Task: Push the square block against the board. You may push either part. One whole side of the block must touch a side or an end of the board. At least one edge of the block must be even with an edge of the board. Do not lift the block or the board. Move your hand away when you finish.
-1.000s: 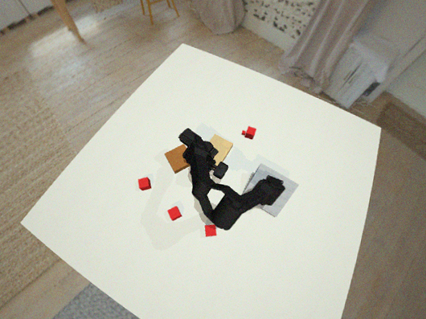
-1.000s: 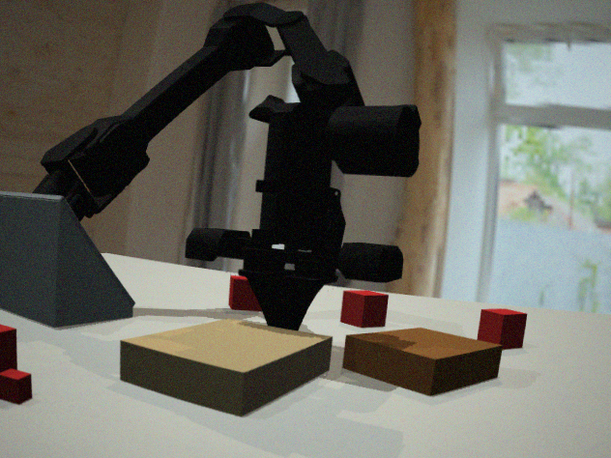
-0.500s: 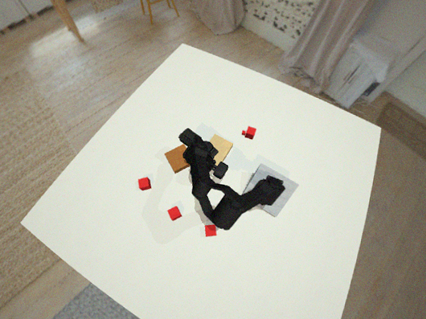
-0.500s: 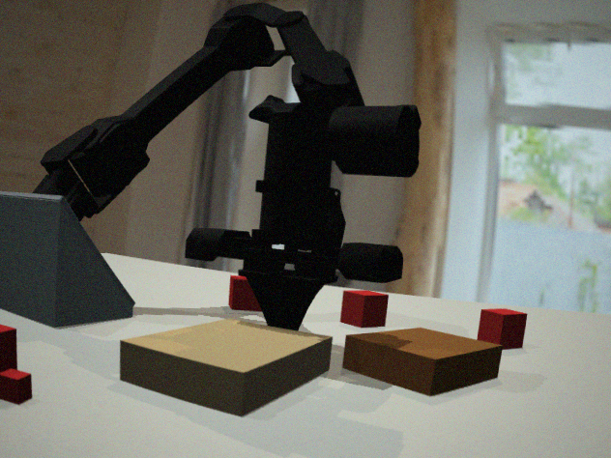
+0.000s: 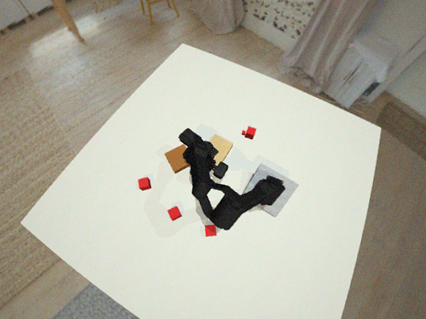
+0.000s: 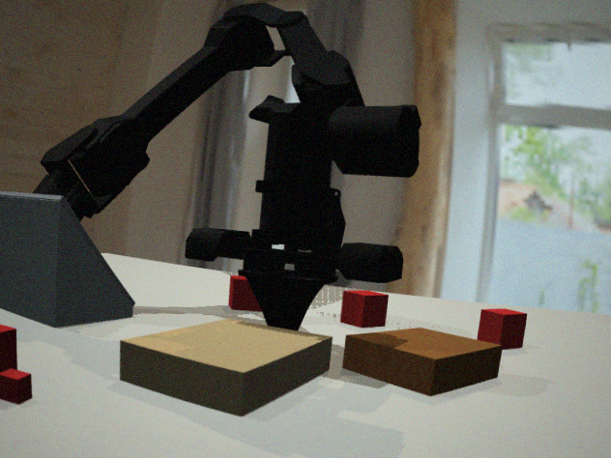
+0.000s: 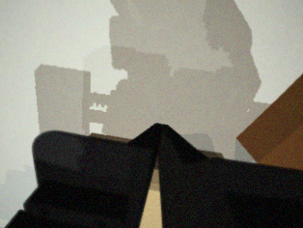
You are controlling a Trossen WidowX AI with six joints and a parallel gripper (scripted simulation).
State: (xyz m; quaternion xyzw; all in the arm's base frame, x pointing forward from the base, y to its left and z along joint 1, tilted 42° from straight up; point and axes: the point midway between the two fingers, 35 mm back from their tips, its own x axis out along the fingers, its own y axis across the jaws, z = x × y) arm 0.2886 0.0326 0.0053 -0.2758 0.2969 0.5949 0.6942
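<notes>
The light tan board [image 5: 220, 147] [image 6: 221, 345] [image 7: 151, 213] lies flat. The brown square block [image 5: 176, 158] [image 6: 424, 342] [image 7: 285, 130] lies flat beside it, turned relative to it. A narrow gap separates their nearest corners in the exterior view. My gripper [image 6: 282, 327] [image 7: 160, 129] is shut and empty, pointing down at the board's far side in the exterior view. That edge hides the very tips, so contact is unclear. The arm covers part of both pieces in the top view.
Red cubes [image 5: 144, 183] [image 5: 174, 213] [image 5: 210, 231] [image 6: 363, 308] [image 6: 502, 328] stand beyond the pieces in the exterior view. Another red cube [image 5: 250, 132] and a small one [image 5: 243, 131] [image 6: 15, 386] stand on the board's other side. A grey wedge [image 6: 88, 280] stands by the arm base.
</notes>
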